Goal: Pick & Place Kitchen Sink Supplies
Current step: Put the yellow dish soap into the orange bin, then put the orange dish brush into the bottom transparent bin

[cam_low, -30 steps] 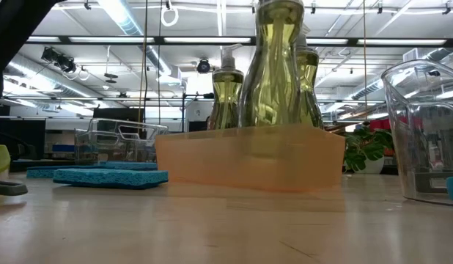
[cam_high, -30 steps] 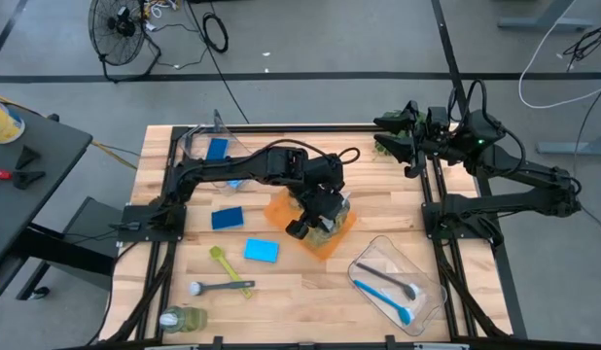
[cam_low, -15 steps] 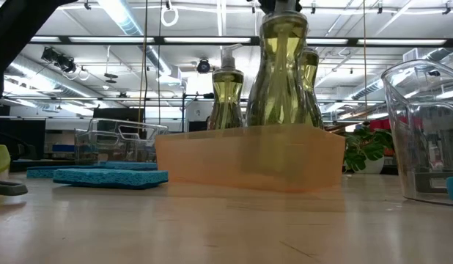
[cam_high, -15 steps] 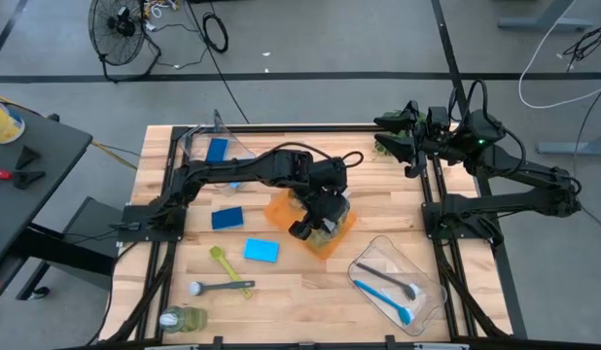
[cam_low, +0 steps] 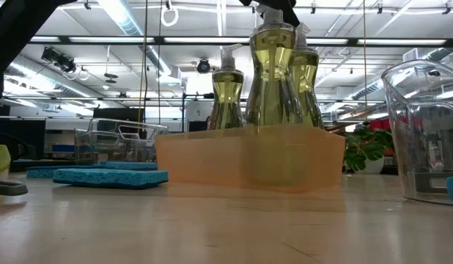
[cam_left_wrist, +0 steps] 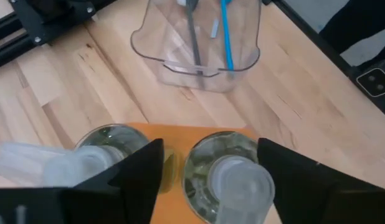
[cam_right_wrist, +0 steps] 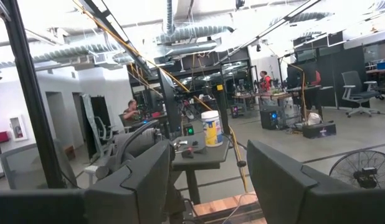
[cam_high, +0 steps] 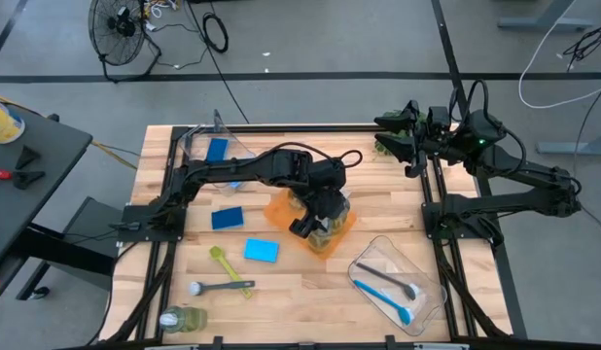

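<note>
Lowered since the earlier frames, the front pump bottle now stands in the orange tray with two other bottles, where a second ago it hung tilted higher. Its long axis is upright and the pump head points straight up. The left gripper is above this tray at the middle of the table; its fingers are spread on both sides of the bottle's pump cap and I see a gap, so they do not pinch it. A fourth bottle stands upright at the near left corner. The right gripper waits at the far right edge, its fingers apart and holding nothing.
</note>
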You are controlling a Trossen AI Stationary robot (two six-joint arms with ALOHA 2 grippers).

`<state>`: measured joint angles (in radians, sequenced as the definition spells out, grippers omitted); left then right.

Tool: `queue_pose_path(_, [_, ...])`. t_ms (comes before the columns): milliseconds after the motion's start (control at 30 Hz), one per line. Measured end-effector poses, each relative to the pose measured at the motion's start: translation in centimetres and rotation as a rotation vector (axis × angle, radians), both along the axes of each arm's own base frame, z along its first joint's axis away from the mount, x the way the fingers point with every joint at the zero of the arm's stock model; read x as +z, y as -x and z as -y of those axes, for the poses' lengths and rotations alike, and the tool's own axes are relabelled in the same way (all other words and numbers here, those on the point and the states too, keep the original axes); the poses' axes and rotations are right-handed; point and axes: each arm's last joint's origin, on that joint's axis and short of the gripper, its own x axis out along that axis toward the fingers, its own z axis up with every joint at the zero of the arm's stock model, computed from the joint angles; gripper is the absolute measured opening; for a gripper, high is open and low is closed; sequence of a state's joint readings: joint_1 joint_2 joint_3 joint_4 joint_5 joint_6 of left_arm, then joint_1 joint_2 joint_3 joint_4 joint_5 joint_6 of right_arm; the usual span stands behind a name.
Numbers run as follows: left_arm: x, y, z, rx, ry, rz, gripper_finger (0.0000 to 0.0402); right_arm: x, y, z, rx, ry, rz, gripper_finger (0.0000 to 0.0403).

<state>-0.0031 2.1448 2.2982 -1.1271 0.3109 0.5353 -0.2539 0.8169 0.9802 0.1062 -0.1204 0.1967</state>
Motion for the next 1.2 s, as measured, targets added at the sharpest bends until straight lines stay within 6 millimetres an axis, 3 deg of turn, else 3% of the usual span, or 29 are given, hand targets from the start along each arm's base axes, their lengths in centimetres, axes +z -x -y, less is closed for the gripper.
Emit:
queue_pose_path(233, [0.5,0.3,0.5,-0.007,0.003,-0.007,0.0307,0.0,0.0,0.0,0.001,0.000,0.000,0.0215])
queue_pose_path(433, [1.9,1.2,1.1,-0.017,0.001,0.004,0.0309,0.1,0.0,0.0,0.000,0.002,0.006,0.0215])
queue_pose_path(700, [4.8,3.5,0.1,0.061,-0.084,0.043,0.0309,0.0,0.0,0.0,0.000,0.001,0.005,0.0215])
queue_pose_path(1200, [12.6,11.2,-4.7,0.383,-0.251,0.214,0.0309,-0.8,-0.2,0.0,0.002,-0.028,-0.084,0.0215])
